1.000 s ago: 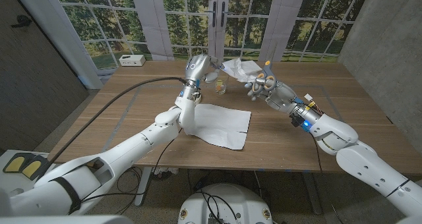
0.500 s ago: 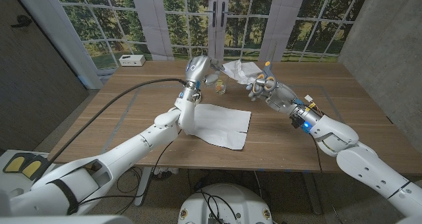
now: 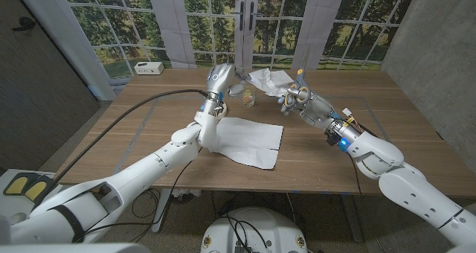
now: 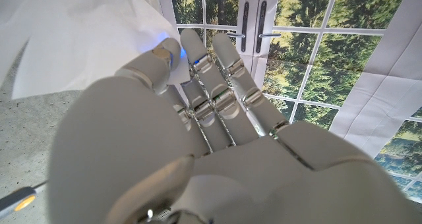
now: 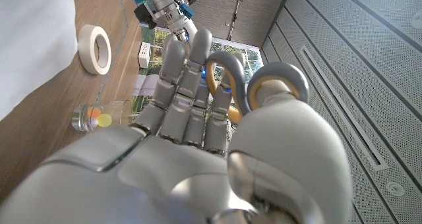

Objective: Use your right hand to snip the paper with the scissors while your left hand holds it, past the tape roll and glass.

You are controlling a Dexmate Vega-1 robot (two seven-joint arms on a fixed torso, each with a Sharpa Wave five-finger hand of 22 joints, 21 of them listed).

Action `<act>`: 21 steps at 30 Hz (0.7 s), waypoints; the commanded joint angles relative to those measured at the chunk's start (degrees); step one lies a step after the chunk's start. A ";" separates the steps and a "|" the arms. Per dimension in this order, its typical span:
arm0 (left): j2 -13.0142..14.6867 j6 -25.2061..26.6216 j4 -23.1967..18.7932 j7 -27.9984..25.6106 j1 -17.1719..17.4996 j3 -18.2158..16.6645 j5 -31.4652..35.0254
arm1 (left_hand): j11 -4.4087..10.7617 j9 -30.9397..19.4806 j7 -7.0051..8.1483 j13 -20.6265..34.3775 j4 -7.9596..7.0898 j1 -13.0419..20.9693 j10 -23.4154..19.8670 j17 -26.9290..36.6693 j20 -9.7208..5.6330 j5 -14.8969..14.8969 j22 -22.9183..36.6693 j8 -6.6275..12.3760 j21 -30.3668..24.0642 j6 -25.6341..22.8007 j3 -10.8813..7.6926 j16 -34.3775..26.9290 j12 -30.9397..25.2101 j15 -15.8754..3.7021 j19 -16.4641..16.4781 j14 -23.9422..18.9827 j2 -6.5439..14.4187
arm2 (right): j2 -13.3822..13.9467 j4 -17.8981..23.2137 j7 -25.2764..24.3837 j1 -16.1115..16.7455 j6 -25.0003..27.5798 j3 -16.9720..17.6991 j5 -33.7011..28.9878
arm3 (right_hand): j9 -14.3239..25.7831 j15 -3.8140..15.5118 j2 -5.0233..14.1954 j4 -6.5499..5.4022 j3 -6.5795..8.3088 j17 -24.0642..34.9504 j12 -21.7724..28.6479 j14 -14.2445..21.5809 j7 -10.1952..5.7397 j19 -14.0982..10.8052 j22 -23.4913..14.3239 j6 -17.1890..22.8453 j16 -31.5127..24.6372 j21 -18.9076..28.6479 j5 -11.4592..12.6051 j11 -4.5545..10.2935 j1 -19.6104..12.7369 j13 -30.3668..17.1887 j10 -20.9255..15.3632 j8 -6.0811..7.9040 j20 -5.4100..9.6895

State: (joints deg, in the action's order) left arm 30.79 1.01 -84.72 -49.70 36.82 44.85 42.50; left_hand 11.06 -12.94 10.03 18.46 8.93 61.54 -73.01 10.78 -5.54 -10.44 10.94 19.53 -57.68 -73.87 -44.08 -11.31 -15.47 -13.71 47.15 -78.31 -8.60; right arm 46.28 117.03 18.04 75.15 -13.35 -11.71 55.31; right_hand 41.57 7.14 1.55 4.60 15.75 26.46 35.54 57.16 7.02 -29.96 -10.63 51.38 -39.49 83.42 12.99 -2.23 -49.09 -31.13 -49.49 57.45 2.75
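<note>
fingers set for the snip

fingers (image 3: 291, 98) of the right hand (image 3: 296, 97) grip the scissors (image 3: 300, 76), lifted over the far table (image 3: 149, 119) beside the raised paper (image 3: 269, 79); the left hand (image 3: 220, 77) pinches that crumpled white sheet. cutting looks about to begin: next the blades must meet the edge.

left wrist: paper (image 4: 72, 33) pinched at the fingertips (image 4: 161, 56).

right wrist: grey and yellow loops (image 5: 280, 82) held; tape (image 5: 92, 49) and glass (image 5: 99, 115) sit nearby.

The head camera looks down over the table (image 3: 149, 126); each wrist camera sits close behind its own hand.
</note>
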 commanded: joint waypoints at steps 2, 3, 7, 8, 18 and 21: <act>0.75 -0.32 -0.82 -0.25 0.65 -0.79 0.21 | 0.98 -0.13 0.14 4.12 0.03 -0.38 -1.28 0.24 -2.69 -0.44 0.00 0.21 -0.67 0.26 -0.30 -0.31 -0.22 -0.08 -0.17 -0.16 0.15 | 0.18 1.29 -1.30 0.68 -0.43 -0.29 -0.61 | 3.13 4.85 -2.44 -2.89 -5.46 -0.90 -0.56 -1.74 0.61 -0.16 0.45 0.28 1.05 -1.47 -0.26 5.50 7.26 0.34 -5.92 1.60 8.50; 0.75 -0.38 -0.86 -0.28 0.66 -0.85 0.17 | 0.98 -0.13 0.14 4.13 0.03 -0.39 -1.29 0.24 -2.69 -0.45 0.00 0.20 -0.68 0.29 -0.31 -0.31 -0.23 -0.08 -0.17 -0.17 0.16 | 0.30 1.47 -1.94 0.81 -0.66 -0.28 -1.61 | 3.45 5.02 -2.61 -2.86 -5.76 -0.93 -0.67 -1.66 0.43 -0.11 0.47 0.33 1.03 -1.66 -0.13 5.54 7.39 0.56 -6.04 1.90 8.45; 0.72 -0.24 -1.05 -0.17 0.66 -1.01 0.24 | 0.98 -0.15 0.07 4.18 0.04 -0.39 -1.27 0.24 -2.68 -0.45 0.00 0.28 -0.77 0.18 -0.33 -0.31 -0.25 -0.09 -0.18 -0.17 0.15 | 0.19 1.44 -1.50 0.93 -1.03 -0.33 -1.15 | 4.99 4.93 -3.66 -2.87 -7.38 -1.24 -0.88 -1.86 0.54 -0.38 0.53 0.05 1.29 -2.39 0.43 5.47 8.42 0.92 -6.29 3.17 8.22; 0.70 -0.25 -1.05 -0.20 0.66 -1.03 0.26 | 0.97 -0.16 0.06 4.14 0.04 -0.39 -1.23 0.24 -2.68 -0.45 0.00 0.27 -0.79 0.22 -0.33 -0.31 -0.21 -0.09 -0.19 -0.17 0.15 | 0.16 1.61 -1.97 1.11 -1.05 -0.29 -1.29 | 4.76 5.04 -3.83 -2.91 -7.77 -1.34 -0.94 -1.79 0.68 -0.55 0.55 0.40 1.34 -2.57 0.61 5.51 8.70 0.98 -6.28 3.27 8.13; 0.08 0.52 -0.94 -0.37 -0.11 -1.40 0.53 | 0.96 -0.21 0.07 4.15 0.02 -0.45 -1.21 0.25 -2.66 -0.46 -0.01 0.35 -1.03 0.24 -0.38 -0.36 -0.20 -0.08 -0.23 -0.27 0.17 | -0.16 0.89 -0.81 1.42 -1.72 -0.16 0.11 | 6.13 5.01 -7.29 -4.92 -12.89 -3.06 -2.92 -3.26 1.80 -1.12 0.65 -0.45 3.31 -4.70 1.61 3.93 15.15 3.73 -6.14 4.62 6.68; -0.45 0.85 -0.65 -0.81 -0.55 -1.60 0.44 | 0.96 -0.22 0.03 4.15 0.01 -0.48 -1.20 0.27 -2.65 -0.47 -0.01 0.36 -1.08 0.27 -0.40 -0.37 -0.19 -0.07 -0.26 -0.29 0.18 | -0.21 0.66 -0.55 1.45 -1.60 -0.07 0.73 | 6.13 5.01 -7.10 -4.91 -13.24 -3.27 -3.46 -3.29 1.89 -1.15 0.62 -0.68 3.45 -5.14 2.04 4.10 15.29 4.12 -5.57 4.71 6.60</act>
State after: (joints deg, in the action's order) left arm 31.21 0.99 -85.65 -49.88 37.19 43.80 42.92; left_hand 11.16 -12.93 10.03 18.46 8.93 61.51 -72.91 10.78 -5.54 -10.44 10.95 19.53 -58.51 -73.87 -44.08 -11.31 -15.28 -13.72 47.15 -78.31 -8.58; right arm 46.41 118.18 17.05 76.24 -14.63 -11.96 54.81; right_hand 47.30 6.34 -5.58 -0.31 2.87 23.20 32.50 56.36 8.00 -30.42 -9.86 51.66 -36.21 78.63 14.55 -0.57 -34.51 -27.16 -51.79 61.68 2.77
